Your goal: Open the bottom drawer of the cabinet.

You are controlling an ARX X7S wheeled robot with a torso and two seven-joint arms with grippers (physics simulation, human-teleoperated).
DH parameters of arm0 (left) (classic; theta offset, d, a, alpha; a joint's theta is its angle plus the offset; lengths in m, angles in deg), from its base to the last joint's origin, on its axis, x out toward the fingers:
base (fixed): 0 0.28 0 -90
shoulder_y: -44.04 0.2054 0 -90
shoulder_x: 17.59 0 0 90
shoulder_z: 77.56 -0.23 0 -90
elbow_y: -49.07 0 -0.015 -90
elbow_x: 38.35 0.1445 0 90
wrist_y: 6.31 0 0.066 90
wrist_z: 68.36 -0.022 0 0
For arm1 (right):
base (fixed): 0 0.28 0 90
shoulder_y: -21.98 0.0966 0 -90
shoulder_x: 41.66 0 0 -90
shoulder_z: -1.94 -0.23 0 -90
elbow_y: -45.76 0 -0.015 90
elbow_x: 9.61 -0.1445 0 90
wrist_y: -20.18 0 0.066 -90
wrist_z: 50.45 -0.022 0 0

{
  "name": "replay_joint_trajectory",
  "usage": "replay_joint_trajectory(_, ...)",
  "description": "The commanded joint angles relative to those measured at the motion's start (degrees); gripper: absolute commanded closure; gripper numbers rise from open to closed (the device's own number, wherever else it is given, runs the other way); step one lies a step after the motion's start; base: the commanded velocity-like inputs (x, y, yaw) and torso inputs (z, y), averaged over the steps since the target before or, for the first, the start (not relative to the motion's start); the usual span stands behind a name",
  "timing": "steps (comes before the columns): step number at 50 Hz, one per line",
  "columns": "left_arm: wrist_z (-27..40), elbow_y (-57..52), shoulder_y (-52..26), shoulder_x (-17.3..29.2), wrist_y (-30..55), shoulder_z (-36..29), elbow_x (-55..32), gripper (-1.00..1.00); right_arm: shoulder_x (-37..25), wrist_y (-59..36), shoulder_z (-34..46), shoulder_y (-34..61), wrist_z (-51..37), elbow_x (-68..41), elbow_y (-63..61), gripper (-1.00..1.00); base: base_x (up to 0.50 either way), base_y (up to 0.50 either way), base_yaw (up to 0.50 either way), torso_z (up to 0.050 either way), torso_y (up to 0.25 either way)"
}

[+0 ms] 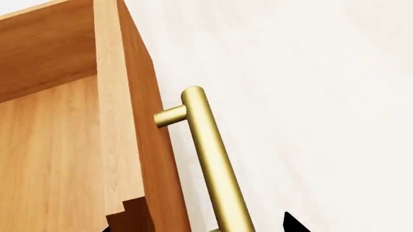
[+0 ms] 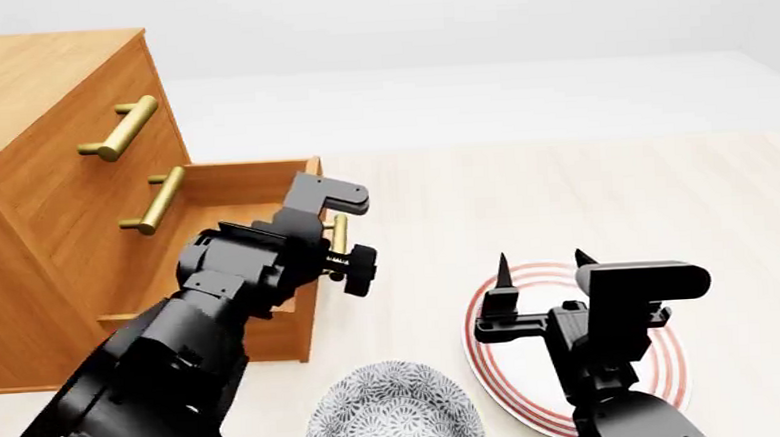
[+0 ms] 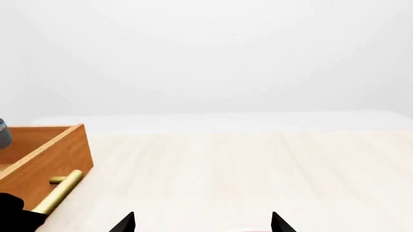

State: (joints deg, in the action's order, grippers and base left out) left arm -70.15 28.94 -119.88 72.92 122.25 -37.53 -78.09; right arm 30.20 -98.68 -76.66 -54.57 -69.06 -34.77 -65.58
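The orange-brown cabinet (image 2: 37, 107) stands at the left with three drawers. Its bottom drawer (image 2: 235, 192) is pulled well out, and its empty inside shows. My left gripper (image 2: 339, 246) is at that drawer's brass bar handle (image 2: 340, 231). In the left wrist view the handle (image 1: 216, 164) runs between my open jaws, beside the drawer front (image 1: 139, 145). One black fingertip (image 1: 293, 225) stands apart from the bar. My right gripper (image 2: 543, 269) is open and empty above a plate. The right wrist view also shows the drawer (image 3: 48, 154) and its handle (image 3: 61, 192).
A white plate with red rings (image 2: 494, 368) lies on the pale floor under my right gripper. A grey patterned bowl (image 2: 394, 419) sits near the front, between my arms. The two upper drawers are shut, with brass handles (image 2: 121, 129) sticking out.
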Motion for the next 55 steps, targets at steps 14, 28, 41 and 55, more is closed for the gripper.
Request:
replay_joint_trajectory(14,19.53,-30.19,1.63,12.75,-0.58,1.74,-14.98,-1.00,-0.31,-0.04,0.33,0.27,-0.48,-0.42,-0.11,-1.00,0.00,0.00,0.00,0.000,0.000)
replay_joint_trajectory(28,31.67,-52.80,4.18,20.31,-3.69,6.23,-15.61,-1.00,-0.53,0.38,0.42,0.13,-0.60,-0.60,-0.08,-1.00,0.00,0.00,0.00,0.000,0.000)
replay_joint_trajectory(41,43.80,-89.83,23.88,36.05,-10.38,8.31,-15.01,-1.00,-2.12,-1.70,1.82,3.85,-4.15,3.15,-6.94,-1.00,0.00,0.00,0.00,0.000,0.000)
replay_joint_trajectory(55,51.06,-107.51,28.41,42.38,-14.65,10.04,-8.52,-1.00,-4.85,-8.65,0.37,11.51,-6.45,1.40,-22.03,-1.00,0.00,0.00,0.00,0.000,0.000)
